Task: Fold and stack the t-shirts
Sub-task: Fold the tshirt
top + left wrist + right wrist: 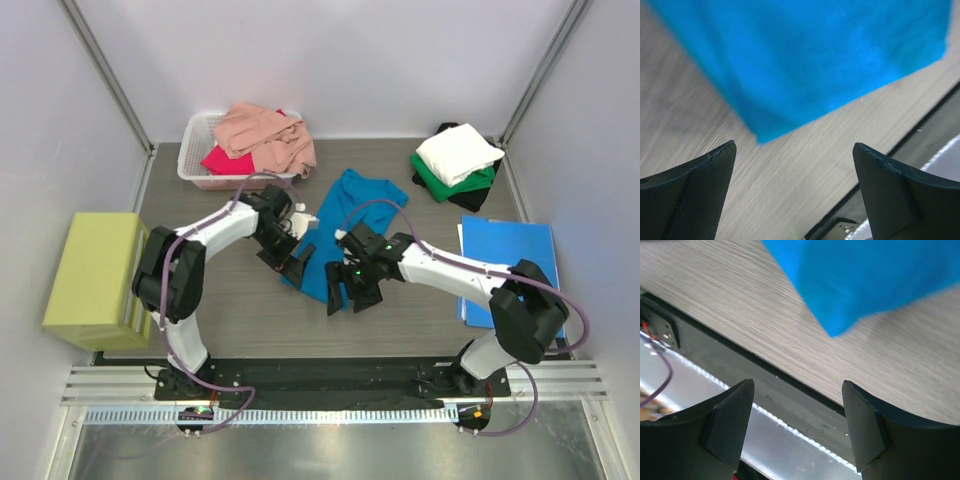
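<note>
A bright teal-blue t-shirt [347, 215] lies folded lengthways in the middle of the table; its near corner shows in the left wrist view [805, 60] and the right wrist view [875, 280]. My left gripper [295, 262] is open and empty just left of its near end. My right gripper [348, 295] is open and empty just over its near right corner. A salmon pink t-shirt [268, 135] and a magenta-red one [225, 160] lie in a white basket [196, 150]. White [458, 152], green [440, 182] and black [478, 196] t-shirts sit stacked at the back right.
A yellow-green block [95, 278] stands on the table's left edge. A flat blue sheet [510, 260] lies at the right. The table's near edge and a metal rail [770, 415] are just below both grippers.
</note>
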You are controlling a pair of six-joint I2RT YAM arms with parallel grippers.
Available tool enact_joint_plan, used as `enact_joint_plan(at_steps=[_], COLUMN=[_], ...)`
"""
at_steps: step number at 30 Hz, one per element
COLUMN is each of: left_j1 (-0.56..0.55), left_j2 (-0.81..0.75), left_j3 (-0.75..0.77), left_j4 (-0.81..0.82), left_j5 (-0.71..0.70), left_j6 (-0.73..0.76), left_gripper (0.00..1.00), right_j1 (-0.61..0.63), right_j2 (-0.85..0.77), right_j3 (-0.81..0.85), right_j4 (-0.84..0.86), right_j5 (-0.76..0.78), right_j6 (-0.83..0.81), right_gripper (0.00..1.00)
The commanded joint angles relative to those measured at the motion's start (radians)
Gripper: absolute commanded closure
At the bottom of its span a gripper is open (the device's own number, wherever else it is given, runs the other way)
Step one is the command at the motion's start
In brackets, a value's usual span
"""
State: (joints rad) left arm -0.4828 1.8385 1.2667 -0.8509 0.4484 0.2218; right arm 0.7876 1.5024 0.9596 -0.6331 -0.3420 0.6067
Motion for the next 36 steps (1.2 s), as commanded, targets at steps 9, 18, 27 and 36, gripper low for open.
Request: enact_joint_plan(at_steps=[9, 18, 27, 36], left_j1=[0.541, 0.492, 0.208, 0.115], left_j2=[-0.229, -0.266, -0.182, -0.067], left_j3=[0.168, 0.056, 0.034, 0.023], left_j4=[-0.2, -0.255, -0.192, -0.096], left_j5=[0.355, 0.291, 0.205, 0.15], left_j6=[0.05, 0.123, 0.07, 0.031], left_gripper=[0.0, 0.0, 0.02, 0.03], right_j1=[0.222, 0.223, 0.183, 0.134], right_j2=[0.281, 0.17, 0.087, 0.099], right_j3=[0.519, 0.321, 0.156, 0.102], right_j4=[-0.3, -0.251, -0.117, -0.004], right_j5=[0.632, 0.554, 0.456, 0.359], right_j6=[-0.228, -0.007, 0.125, 0.131], right_gripper=[0.06, 0.12, 0.23, 0.35])
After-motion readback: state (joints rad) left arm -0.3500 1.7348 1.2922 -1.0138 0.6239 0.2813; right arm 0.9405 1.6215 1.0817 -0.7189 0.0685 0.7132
